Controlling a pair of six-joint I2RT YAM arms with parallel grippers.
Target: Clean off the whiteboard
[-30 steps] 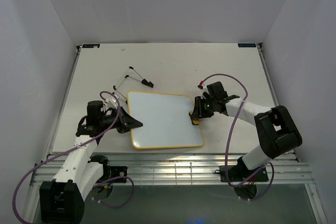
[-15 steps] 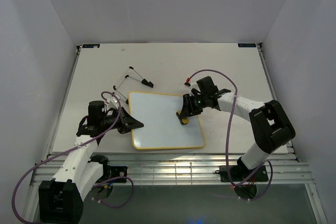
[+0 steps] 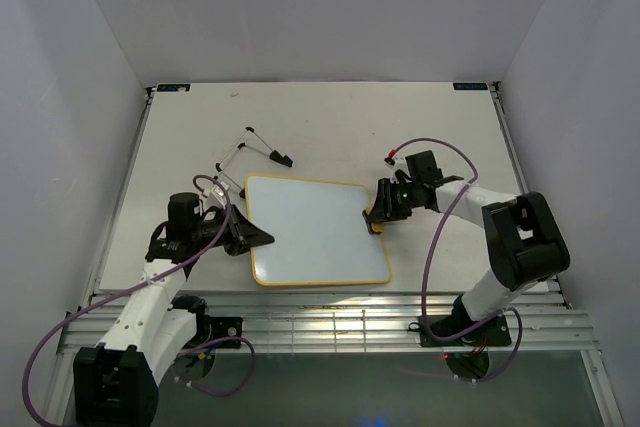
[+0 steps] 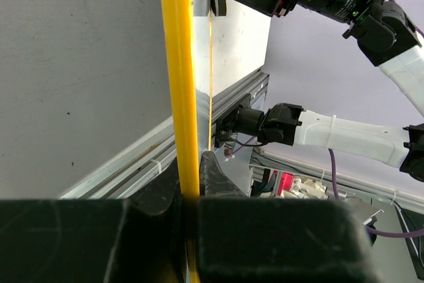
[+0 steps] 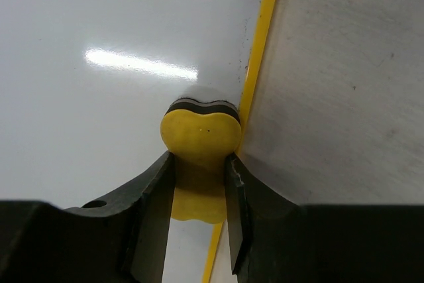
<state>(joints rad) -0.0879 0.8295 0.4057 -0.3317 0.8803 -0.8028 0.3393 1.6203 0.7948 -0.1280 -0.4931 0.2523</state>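
Flat on table (image 3: pixel 330 127), near the arms: whiteboard (image 3: pixel 315 230). Its left frame edge is clamped by left gripper (image 3: pixel 252 237), likely to steady it. At the right border, right gripper (image 3: pixel 379 217) pinches yellow eraser (image 5: pixel 200 134). Surface looks clean, though glare may hide marks.

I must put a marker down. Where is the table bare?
Bare: the far strip of table between the whiteboard and the back edge, right of the wire stand. Crowded: the board's left edge, clamped by left fingers, and right edge, where right fingers hold the eraser.
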